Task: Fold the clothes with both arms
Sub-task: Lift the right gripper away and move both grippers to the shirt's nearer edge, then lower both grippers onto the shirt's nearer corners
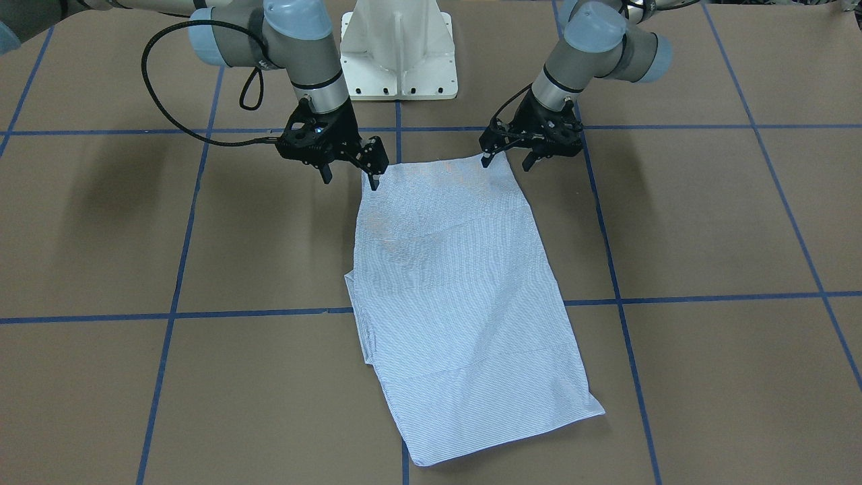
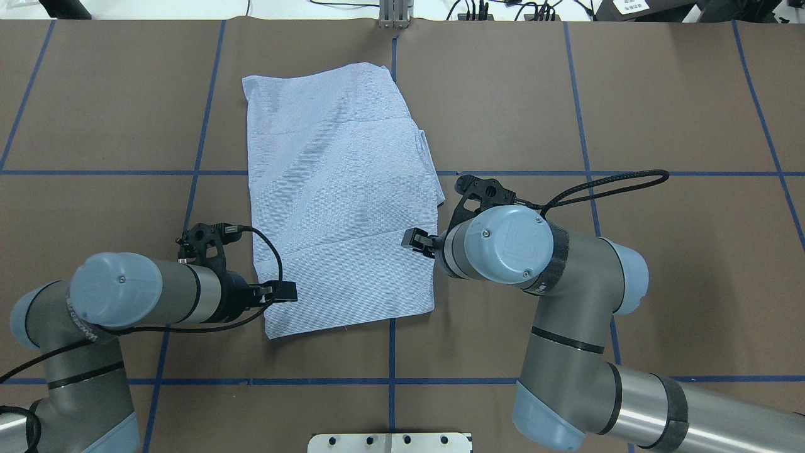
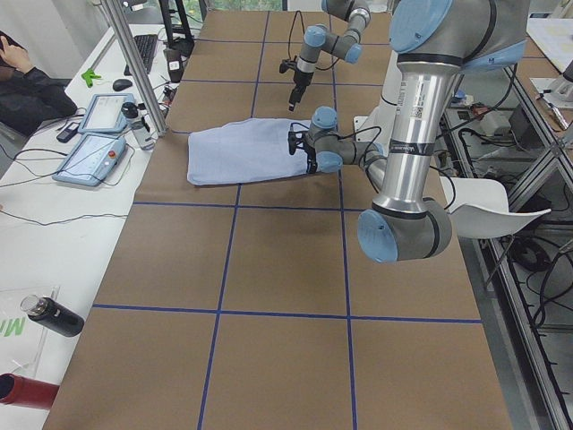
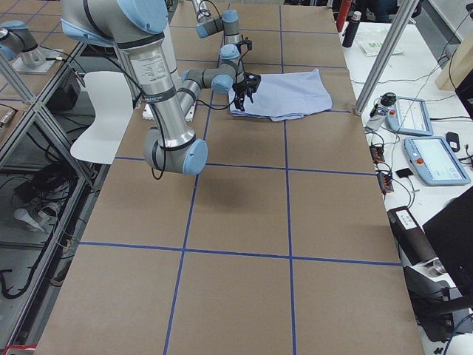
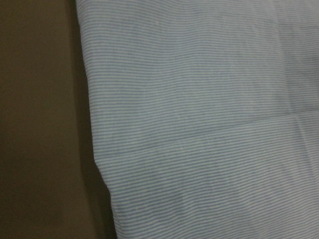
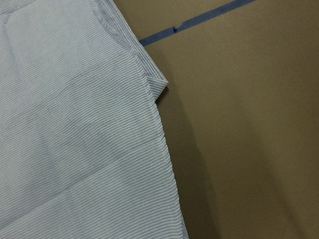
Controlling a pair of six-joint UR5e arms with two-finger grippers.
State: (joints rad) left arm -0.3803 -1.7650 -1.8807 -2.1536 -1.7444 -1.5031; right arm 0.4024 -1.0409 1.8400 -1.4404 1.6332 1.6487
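The light blue and white striped shirt [image 1: 458,289] lies flat on the brown table, folded into a long rectangle [image 2: 339,195]. Both arms hover at its end nearest the robot. My left gripper [image 1: 506,162] is open, its fingers straddling one near corner; overhead it shows at the shirt's left edge [image 2: 277,292]. My right gripper [image 1: 350,179] is open too, with one fingertip [image 1: 374,182] at the other near corner and the other finger off the cloth. Each wrist view shows only striped fabric [image 5: 209,124] [image 6: 75,139] beside bare table, with no fingers in sight.
The white pedestal base [image 1: 397,60] stands behind the shirt, between the arms. Blue tape lines [image 1: 256,313] grid the brown table. In the left side view, control tablets [image 3: 89,152] and a seated person [image 3: 27,85] are beyond the table's far edge.
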